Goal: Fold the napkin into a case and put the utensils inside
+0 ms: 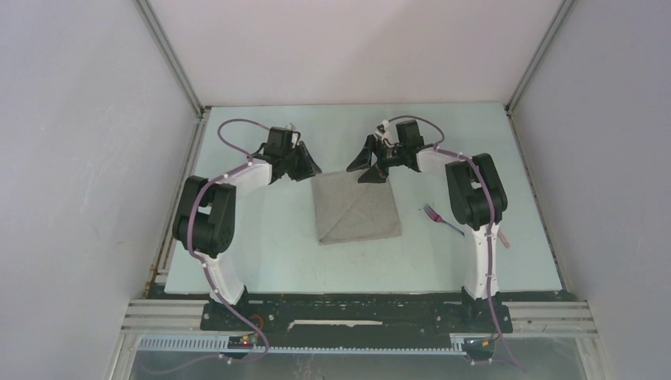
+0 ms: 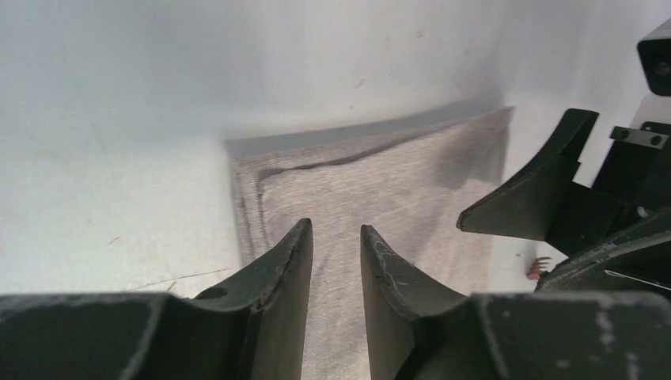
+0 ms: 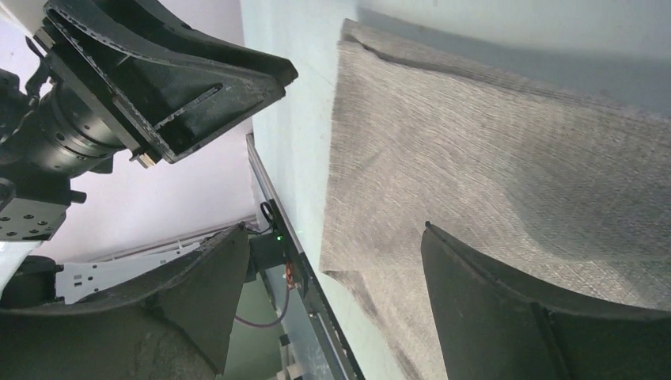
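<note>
White walls enclose a pale table [image 1: 261,237]. Towards its far edge, the left gripper [image 1: 310,169] hangs over the far left corner of the napkin [image 1: 356,210]. Its fingers [image 2: 293,261] are parted by a narrow gap with nothing pinched between them. The napkin lies flat mid-table, folded, with a diagonal crease. At its far edge the right gripper [image 1: 367,171] is spread wide and empty. A fork [image 1: 437,216] rests apart on the right, its handle running behind the right arm.
</note>
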Robot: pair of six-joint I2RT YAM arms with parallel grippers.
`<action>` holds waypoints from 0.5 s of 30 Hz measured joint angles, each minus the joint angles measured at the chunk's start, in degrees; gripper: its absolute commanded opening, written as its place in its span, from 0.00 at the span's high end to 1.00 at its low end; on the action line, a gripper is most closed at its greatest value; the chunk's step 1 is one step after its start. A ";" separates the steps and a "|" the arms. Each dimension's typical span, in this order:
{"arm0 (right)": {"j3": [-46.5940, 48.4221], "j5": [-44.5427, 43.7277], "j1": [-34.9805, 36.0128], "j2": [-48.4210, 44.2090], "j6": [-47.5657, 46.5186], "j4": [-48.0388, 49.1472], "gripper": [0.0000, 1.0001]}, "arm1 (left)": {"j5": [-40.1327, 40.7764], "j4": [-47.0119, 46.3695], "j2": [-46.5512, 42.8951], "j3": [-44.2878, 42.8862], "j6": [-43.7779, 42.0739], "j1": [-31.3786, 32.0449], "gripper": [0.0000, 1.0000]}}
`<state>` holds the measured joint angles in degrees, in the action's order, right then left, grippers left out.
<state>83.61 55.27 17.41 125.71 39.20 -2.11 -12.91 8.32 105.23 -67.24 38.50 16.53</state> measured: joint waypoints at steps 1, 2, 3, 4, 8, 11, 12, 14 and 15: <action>-0.07 -0.04 -0.02 -0.66 -0.15 0.02 0.13 | -0.52 -0.26 -0.61 0.00 0.09 -0.02 0.64; -0.07 -0.02 -0.07 -1.07 -0.13 0.35 0.13 | -1.29 -0.72 -0.90 0.00 0.44 -0.07 0.64; -0.07 0.13 -0.11 -1.14 0.07 1.01 0.13 | -2.38 -1.40 -0.92 0.00 0.76 -0.07 0.64; -0.11 0.31 -0.22 -1.01 0.61 2.01 0.13 | -3.10 -1.84 -0.66 0.00 1.20 -0.07 0.64; 0.33 1.62 -0.85 1.81 4.63 8.04 0.13 | -5.86 -4.48 2.64 -0.11 3.13 -0.07 0.65; 2.34 2.23 -2.01 6.27 7.76 12.13 0.13 | -6.12 -5.20 6.71 -0.35 3.72 -0.24 0.65; 3.17 2.29 -2.54 7.80 8.41 12.85 0.13 | -6.12 -5.22 8.22 -0.35 3.98 -0.48 0.65; 4.57 3.52 -3.91 10.40 9.75 13.46 0.12 | -7.34 -5.90 8.87 -0.44 4.79 -1.36 0.65; 5.20 4.52 -4.37 11.06 10.32 13.53 0.12 | -7.32 -6.16 8.87 -0.44 4.79 -1.68 0.65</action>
<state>88.82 59.79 13.04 136.77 49.52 11.42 -20.23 2.15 114.10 -67.68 43.29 14.85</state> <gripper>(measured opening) 0.871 0.353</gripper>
